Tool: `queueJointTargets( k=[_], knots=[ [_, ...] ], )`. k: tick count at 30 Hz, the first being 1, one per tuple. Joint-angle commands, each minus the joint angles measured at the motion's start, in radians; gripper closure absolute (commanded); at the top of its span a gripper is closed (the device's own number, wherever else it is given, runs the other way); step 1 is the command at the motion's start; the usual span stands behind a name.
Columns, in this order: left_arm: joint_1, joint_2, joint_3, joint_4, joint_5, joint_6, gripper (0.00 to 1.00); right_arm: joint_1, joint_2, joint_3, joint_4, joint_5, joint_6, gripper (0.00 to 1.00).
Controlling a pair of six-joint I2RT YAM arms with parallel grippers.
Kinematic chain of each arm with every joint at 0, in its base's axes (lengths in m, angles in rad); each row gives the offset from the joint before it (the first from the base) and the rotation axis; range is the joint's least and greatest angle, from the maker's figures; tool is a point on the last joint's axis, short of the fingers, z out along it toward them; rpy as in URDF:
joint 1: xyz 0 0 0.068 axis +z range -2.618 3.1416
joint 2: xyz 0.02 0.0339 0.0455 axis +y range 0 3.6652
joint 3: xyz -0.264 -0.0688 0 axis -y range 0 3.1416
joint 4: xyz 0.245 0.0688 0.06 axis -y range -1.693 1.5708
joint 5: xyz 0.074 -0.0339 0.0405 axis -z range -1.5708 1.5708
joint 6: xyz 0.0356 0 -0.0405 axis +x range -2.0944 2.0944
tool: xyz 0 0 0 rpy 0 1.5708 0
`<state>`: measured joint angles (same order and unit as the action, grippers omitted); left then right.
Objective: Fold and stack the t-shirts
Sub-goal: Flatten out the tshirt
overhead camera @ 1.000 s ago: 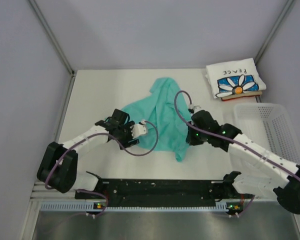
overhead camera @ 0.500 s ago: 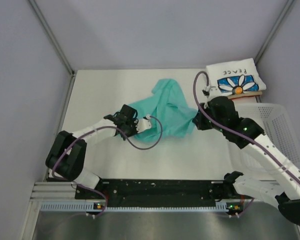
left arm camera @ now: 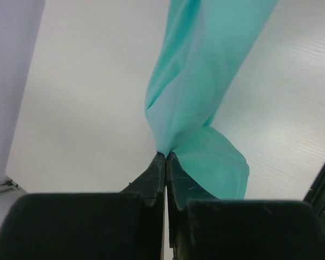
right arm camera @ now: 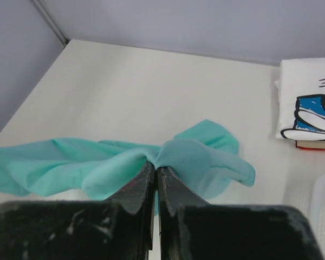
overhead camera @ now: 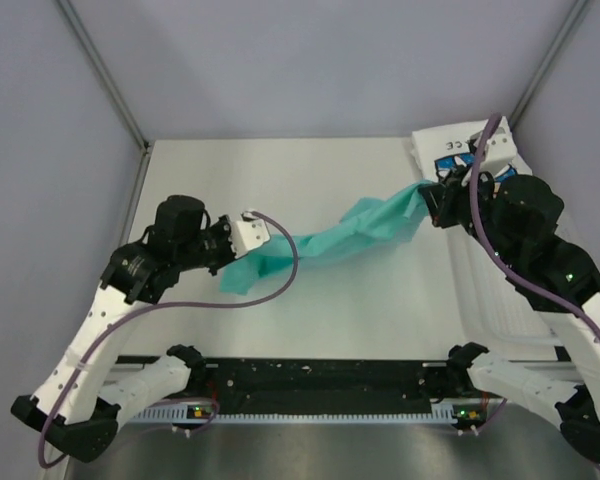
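**Partial lettering only**

Top view: the white t-shirt (overhead camera: pixel 432 142) at the far right shows just "CE"; the rest of the word is covered. Right wrist view: the same shirt (right arm camera: pixel 303 81) shows one "E" and a letter fragment cut off at the frame edge. Nothing else is legible.

The left claw (left arm camera: pixel 166 157) has its two dark fingers pressed together on a bunched point of the teal t-shirt (left arm camera: pixel 200 70). From the pinch the cloth runs off as a twisted band over the white counter (left arm camera: pixel 86 97). A loose fold hangs just beside the fingers, away from the counter's left edge.
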<state>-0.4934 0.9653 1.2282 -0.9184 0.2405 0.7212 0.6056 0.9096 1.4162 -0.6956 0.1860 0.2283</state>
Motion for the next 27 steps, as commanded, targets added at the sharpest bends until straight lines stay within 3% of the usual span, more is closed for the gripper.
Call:
queueJointTargets(
  k=[1,6,11,13,16,19,22,27],
  knots=[
    [0.000,0.026,-0.013,-0.160,0.068,0.006,1.00,-0.003,0.006,0.018,0.008,0.069,-0.059,1.00],
    [0.025,0.082,-0.102,-0.044,-0.021,0.024,1.00,-0.013,0.069,0.000,0.013,0.122,-0.083,1.00],
    [0.159,0.266,-0.102,0.116,-0.065,0.041,0.98,-0.089,0.205,-0.043,0.073,0.061,-0.080,1.00],
    [0.209,0.361,-0.087,0.188,-0.108,0.026,0.88,-0.107,0.259,-0.066,0.113,0.035,-0.072,1.00],
    [0.263,0.510,-0.029,0.249,-0.156,-0.008,0.63,-0.118,0.351,-0.080,0.152,0.004,-0.066,1.00],
    [0.315,0.628,0.045,0.230,-0.161,-0.051,0.54,-0.124,0.432,-0.074,0.168,-0.025,-0.052,1.00],
    [0.335,0.633,0.064,0.164,-0.084,-0.065,0.53,-0.125,0.483,-0.072,0.179,-0.040,-0.044,1.00],
    [0.331,0.488,-0.042,0.035,0.187,0.018,0.54,-0.125,0.497,-0.091,0.185,-0.040,-0.047,1.00]
  ],
)
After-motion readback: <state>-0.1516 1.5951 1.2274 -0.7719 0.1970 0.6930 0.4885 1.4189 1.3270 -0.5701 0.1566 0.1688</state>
